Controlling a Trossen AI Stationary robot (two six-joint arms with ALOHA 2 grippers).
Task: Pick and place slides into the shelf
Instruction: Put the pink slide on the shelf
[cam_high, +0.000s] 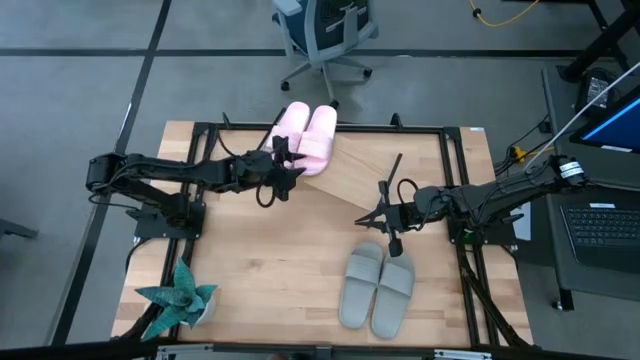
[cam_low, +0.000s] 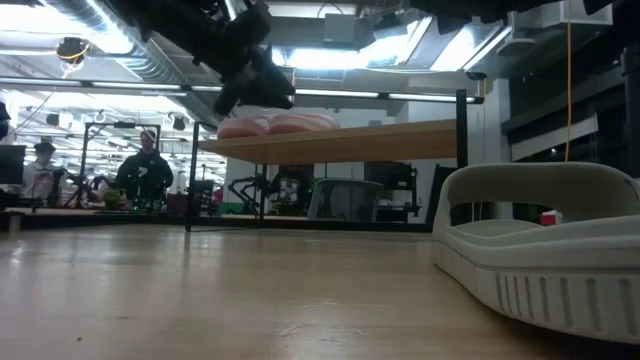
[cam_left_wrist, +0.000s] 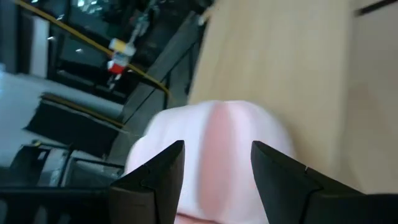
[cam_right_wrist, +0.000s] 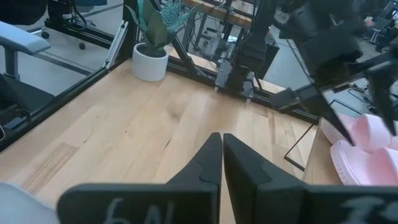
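Observation:
The pale pink pair of slides (cam_high: 305, 135) lies side by side on the far left end of the slanted wooden shelf (cam_high: 370, 170); the low view shows the pink pair (cam_low: 275, 124) on the board (cam_low: 340, 142). My left gripper (cam_high: 284, 162) is open at the pair's near-left side, and the pink foam (cam_left_wrist: 214, 143) shows past its fingers. The grey-green pair (cam_high: 378, 287) rests sole-down on the tabletop near the right; one grey-green slide (cam_low: 545, 250) fills the low view's right. My right gripper (cam_high: 386, 228) is shut, just beyond the far end of that pair, and touches nothing. My left gripper stands open at the near-left slide of the pink pair, one finger (cam_left_wrist: 158, 171) toward each side of its rounded end (cam_left_wrist: 214, 134). It comes in nearly level from the table's left. I cannot tell whether the fingers touch the foam. The slide lies on the shelf.
A potted plant (cam_high: 180, 300) stands at the table's near left corner, also in the right wrist view (cam_right_wrist: 152, 43). The shelf's thin black frame (cam_high: 390, 175) runs beside the right arm. An office chair (cam_high: 325, 35) stands beyond the far edge. People (cam_low: 145, 170) are in the room behind.

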